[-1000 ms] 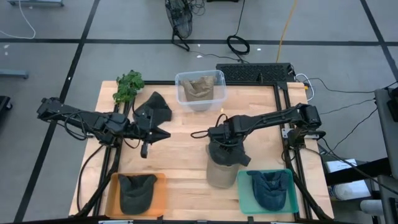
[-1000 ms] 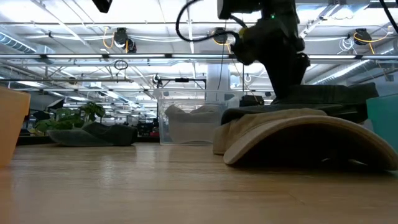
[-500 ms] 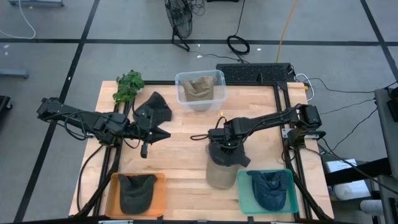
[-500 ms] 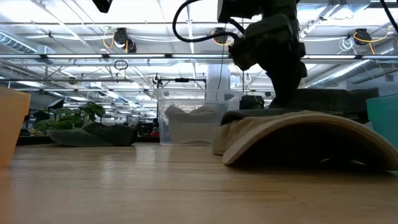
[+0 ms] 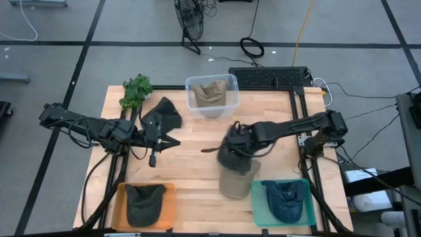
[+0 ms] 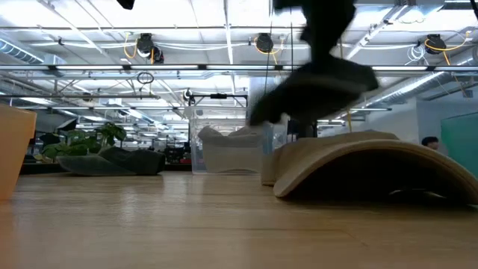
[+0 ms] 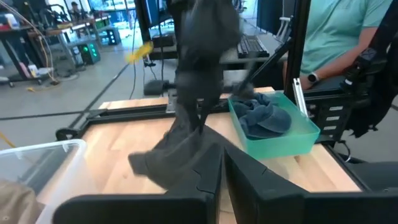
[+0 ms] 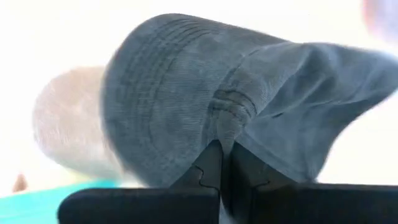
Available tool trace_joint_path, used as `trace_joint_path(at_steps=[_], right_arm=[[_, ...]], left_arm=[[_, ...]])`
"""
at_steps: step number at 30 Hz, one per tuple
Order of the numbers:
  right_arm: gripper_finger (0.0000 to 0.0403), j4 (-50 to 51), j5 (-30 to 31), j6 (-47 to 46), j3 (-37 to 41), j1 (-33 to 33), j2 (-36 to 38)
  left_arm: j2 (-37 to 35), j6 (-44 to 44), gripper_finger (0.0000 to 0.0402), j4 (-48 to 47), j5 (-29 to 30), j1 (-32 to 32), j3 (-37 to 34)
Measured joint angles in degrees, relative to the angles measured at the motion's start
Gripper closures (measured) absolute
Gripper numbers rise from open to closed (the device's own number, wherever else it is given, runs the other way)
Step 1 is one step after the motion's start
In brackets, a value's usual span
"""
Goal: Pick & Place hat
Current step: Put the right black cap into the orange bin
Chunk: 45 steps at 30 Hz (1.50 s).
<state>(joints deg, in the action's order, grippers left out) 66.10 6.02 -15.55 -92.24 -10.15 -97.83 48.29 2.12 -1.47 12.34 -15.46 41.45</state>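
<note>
A dark grey hat (image 5: pixel 231 150) hangs in the air over a beige hat (image 5: pixel 233 182) that lies on the table, between the middle and the right. My right gripper (image 5: pixel 235 141) is shut on it from above. In the low view the grey hat (image 6: pixel 314 88) floats clear above the beige hat's (image 6: pixel 373 161) domed top. My left gripper (image 5: pixel 175 141) stands shut and empty at the table's left, beside another dark hat (image 5: pixel 163 116) that lies flat on the wood. My right gripper pinches a bunched fold of the grey hat's cloth (image 8: pixel 231 113) between its two fingers, coming from above and pointing down. The hat is lifted clear and droops below the fingers, its brim (image 6: pixel 263 113) sagging to one side.
A teal tray (image 5: pixel 258 209) at the near right holds a blue hat (image 5: pixel 284 199). An orange tray (image 5: pixel 121 210) at the near left holds a dark hat (image 5: pixel 145 204). A clear bin (image 5: pixel 212 105) with a beige hat and a green plant (image 5: pixel 136 91) stand at the far edge. A seated person (image 7: pixel 348 37) is beyond the table.
My right gripper has shut on the grey hat, which lay on top of the beige hat, and has gone up with it. The grey hat is now lifted clear and hangs slack; the beige hat has stayed on the table.
</note>
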Motion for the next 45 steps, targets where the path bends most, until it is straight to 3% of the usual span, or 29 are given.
trace_joint_path(at_steps=[5,13,16,21,28,31,35,38,45], right_arm=[[0.0403,-12.0,6.0,11.8,-1.6,-5.9,1.2],[0.0403,-34.2,5.8,22.0,4.5,-10.7,-1.4],[0.0403,-43.2,2.5,23.8,6.5,-11.0,-4.3],[0.0403,-44.5,-0.1,26.0,7.8,-11.0,-10.6],[0.0401,-44.2,0.3,25.6,7.7,-10.5,-15.5],[0.0387,-42.3,1.6,23.8,7.7,-10.0,-15.2],[0.035,-36.3,7.9,20.7,7.8,-10.1,-11.8],[0.0314,-31.7,13.0,16.6,7.8,-11.4,-6.2],[0.0241,-36.1,14.7,6.2,16.9,-16.4,8.2]], left_arm=[[0.0,0.8,0.0376,0.0,-0.2,-0.1,0.0],[2.8,3.9,0.0376,4.1,0.1,-2.2,0.0],[4.4,4.1,0.0376,6.8,1.1,-2.4,0.0],[6.3,4.2,0.0376,7.7,1.6,-2.4,0.0],[7.9,4.0,0.037,7.2,8.6,-2.3,0.0],[8.6,3.7,0.0345,7.3,8.7,-2.3,0.0],[9.1,2.7,0.0289,7.5,8.7,-3.3,0.0],[10.3,1.8,0.0243,7.4,7.2,-4.5,0.0],[18.4,2.0,0.0163,18.5,2.9,-5.6,0.1]])
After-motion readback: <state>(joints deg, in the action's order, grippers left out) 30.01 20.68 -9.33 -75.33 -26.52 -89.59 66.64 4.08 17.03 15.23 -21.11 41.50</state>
